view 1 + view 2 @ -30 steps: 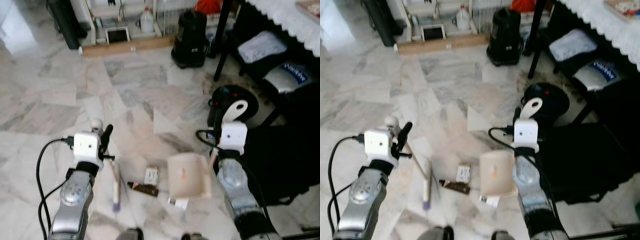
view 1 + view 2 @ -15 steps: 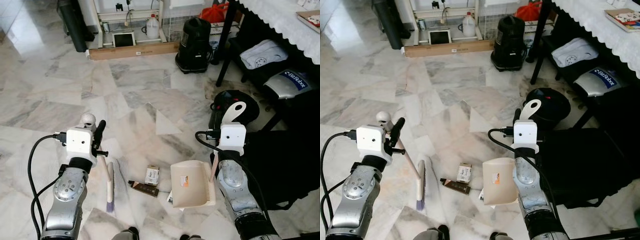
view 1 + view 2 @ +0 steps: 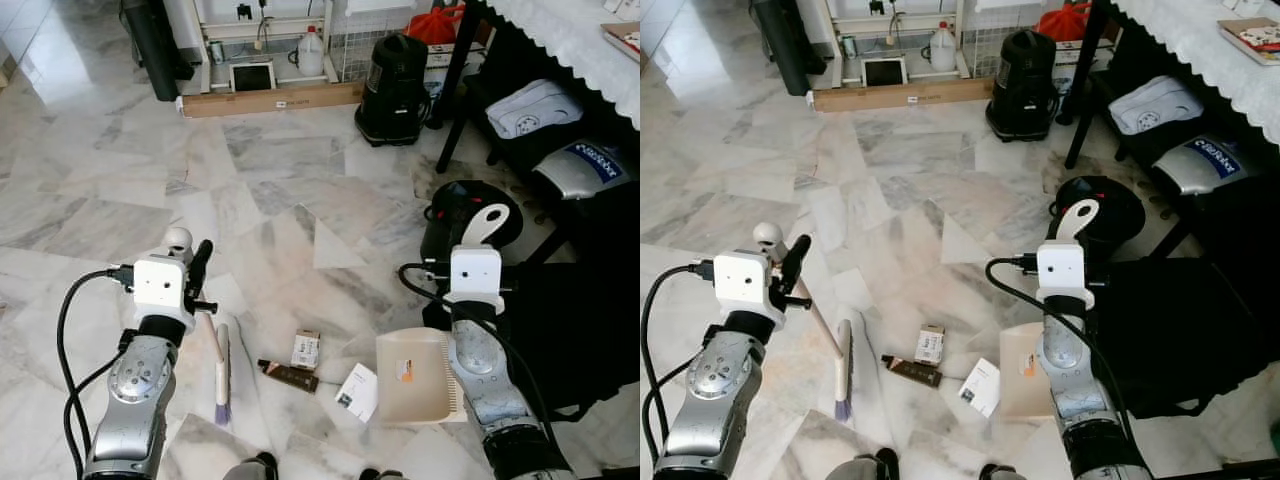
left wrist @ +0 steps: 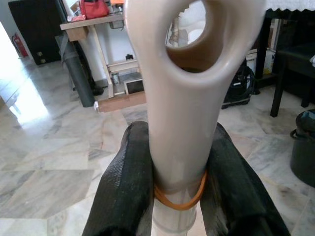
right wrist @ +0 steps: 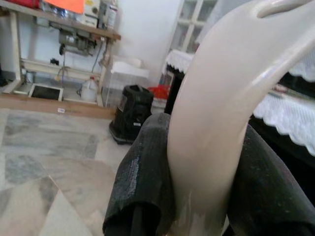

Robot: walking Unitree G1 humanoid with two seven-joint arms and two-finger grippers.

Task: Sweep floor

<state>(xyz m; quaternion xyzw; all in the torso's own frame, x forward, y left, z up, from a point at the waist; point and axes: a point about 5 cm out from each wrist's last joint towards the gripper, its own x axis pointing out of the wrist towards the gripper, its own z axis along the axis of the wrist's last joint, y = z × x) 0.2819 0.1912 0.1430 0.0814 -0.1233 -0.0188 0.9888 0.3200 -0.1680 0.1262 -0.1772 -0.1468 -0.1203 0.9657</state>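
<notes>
- Your left gripper (image 4: 177,196) is clenched on the cream plastic handle of the long-handled broom; in the left wrist view the two black fingers (image 4: 125,191) press the handle from both sides, just above an orange rubber band (image 4: 179,199) wound round it.
- The broom hangs down and slightly forward from that gripper, its purple-tipped bristles at the grey-veined white marble floor (image 3: 300,170), to the left of the litter.
- Your right gripper (image 5: 197,196) is grasping the looped handle of the beige plastic dustpan (image 3: 415,375); the black fingers (image 5: 142,182) close on the handle from either side in the right wrist view.
- The dustpan sits low in front of your right arm, its open mouth turned towards the litter and its comb-toothed edge on the right side.
- Three bits of litter lie between broom and pan: a small white and tan carton (image 3: 305,349), a dark brown wrapper (image 3: 287,375) just beside it, and a white paper card (image 3: 357,390) next to the pan's mouth. You cannot tell whether the card touches the pan.
- Farther off stand a black round canister (image 3: 393,75), a long wooden board (image 3: 270,98) against a shelf unit, and a white plastic jug (image 3: 310,53).
- A black table leg (image 3: 455,85) rises on the right, with bags under the table.
</notes>
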